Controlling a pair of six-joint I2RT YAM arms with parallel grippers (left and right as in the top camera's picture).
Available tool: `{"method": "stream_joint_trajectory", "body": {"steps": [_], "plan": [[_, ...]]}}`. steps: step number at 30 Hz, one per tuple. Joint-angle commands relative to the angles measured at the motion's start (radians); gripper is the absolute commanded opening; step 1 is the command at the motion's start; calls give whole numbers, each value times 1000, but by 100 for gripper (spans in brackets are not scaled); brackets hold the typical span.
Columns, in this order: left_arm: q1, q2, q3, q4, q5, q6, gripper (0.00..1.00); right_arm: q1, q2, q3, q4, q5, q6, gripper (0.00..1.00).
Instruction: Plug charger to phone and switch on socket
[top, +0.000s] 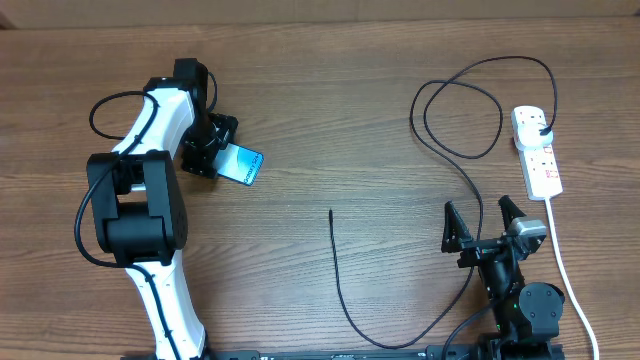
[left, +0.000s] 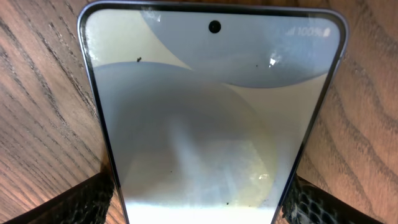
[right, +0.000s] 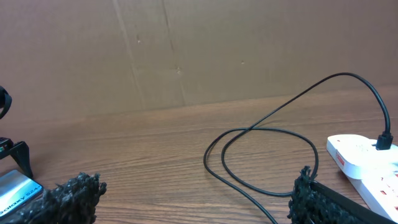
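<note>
Left gripper (top: 218, 152) closing on phone (top: 241, 164) edges — keep it level for the charger (top: 336, 270); right gripper (top: 478, 210), lower right, spread wide, empty.

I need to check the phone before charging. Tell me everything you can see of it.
The phone is a slim slab with a lit pale blue-white screen, dark edges and a punch-hole camera. It sits screen-up, angled, left of centre on the wooden table. Fingers of the left claw lie beside both long edges. The charger lies apart, not plugged into the phone.
</note>
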Motion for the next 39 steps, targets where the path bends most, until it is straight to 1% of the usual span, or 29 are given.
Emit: {"method": "stream_joint_trajectory", "body": {"steps": [1, 13, 19, 39], "plan": [[2, 59, -13, 15, 12, -6, 89, 6, -11, -11, 3, 13, 0, 100], [-1, 59, -13, 16, 30, -6, 88, 6, -11, -11, 3, 13, 0, 100], [-1, 59, -13, 16, 30, -6, 84, 6, -11, -11, 3, 13, 0, 100], [-1, 60, -13, 15, 30, -6, 82, 6, -11, -11, 3, 13, 0, 100]]}}
